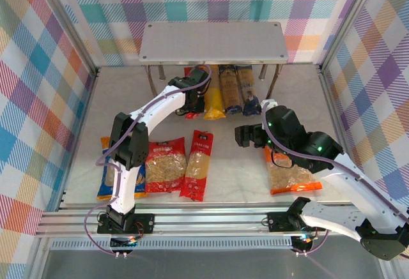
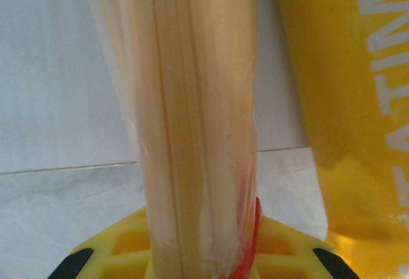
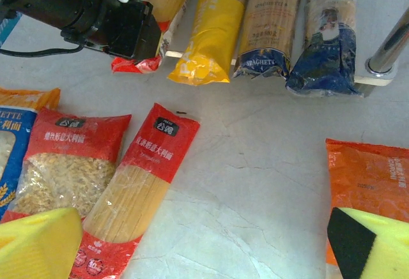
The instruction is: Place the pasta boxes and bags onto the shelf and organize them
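Your left gripper (image 1: pixel 192 100) is clamping almost shut on the near end of a red spaghetti pack (image 2: pixel 198 132). It is holding that pack under the top board of the shelf (image 1: pixel 214 43), just beside the yellow pack (image 1: pixel 214 97). Beyond the yellow pack, the first blue-ended pack (image 1: pixel 231 90) and the second blue-ended pack (image 1: pixel 249 90) are lying in the same row. Your right gripper (image 3: pixel 204 247) is hanging with its jaws spread wide and nothing between them, near the orange bag (image 3: pixel 370 177). The other red spaghetti pack (image 3: pixel 137 189) is waiting flat on the table, touching the red bag (image 3: pixel 70 158), with the blue-and-orange bag (image 1: pixel 105 170) just beyond that. You are likely dealing with light but brittle loads: the long packs are probably staying stiff along their length, yet the strands may be snapping if you squeeze hard, and the film looks slippery. Taking each long pack across its narrow width near mid-length should be keeping it level. The pillow bags look soft and shifting, so gripping across the filled middle seems safest.
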